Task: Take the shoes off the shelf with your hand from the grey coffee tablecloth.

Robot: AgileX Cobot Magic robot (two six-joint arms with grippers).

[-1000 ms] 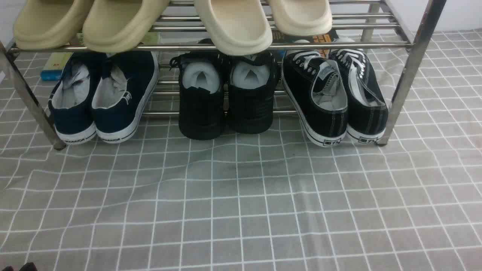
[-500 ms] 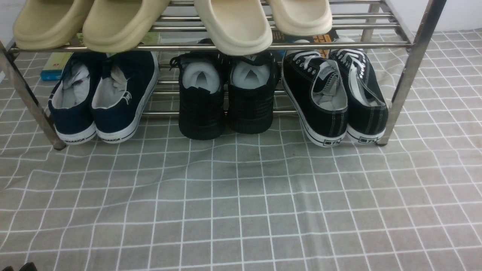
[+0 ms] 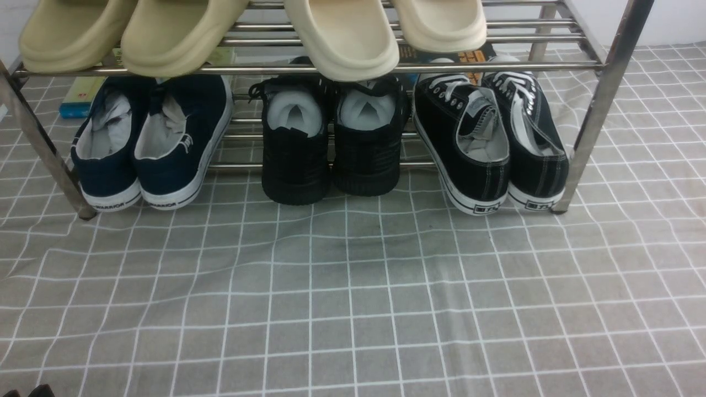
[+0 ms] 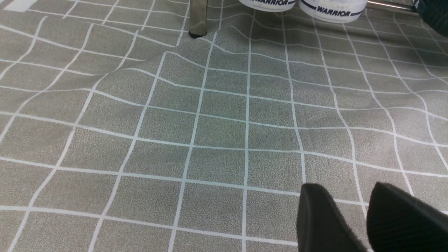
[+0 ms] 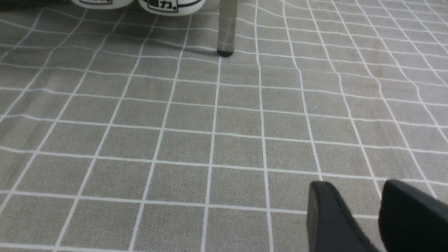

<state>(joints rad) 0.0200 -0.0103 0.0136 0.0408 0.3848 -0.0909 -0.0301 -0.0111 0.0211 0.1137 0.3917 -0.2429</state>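
The left claw [image 4: 348, 187] and the right claw [image 5: 357, 184] are each held with jaws parted, nothing gripped.

Plain white wall [image 3: 675, 22] at far right upper corner of front view; narrow strip of same at far left. Lying flat at the back: teal-edged book [image 3: 83, 96] on the left, dark book [image 3: 474, 57] with orange lettering toward the right, both partly hidden. Lit evenly, diffuse; shadows faint and soft-edged throughout.
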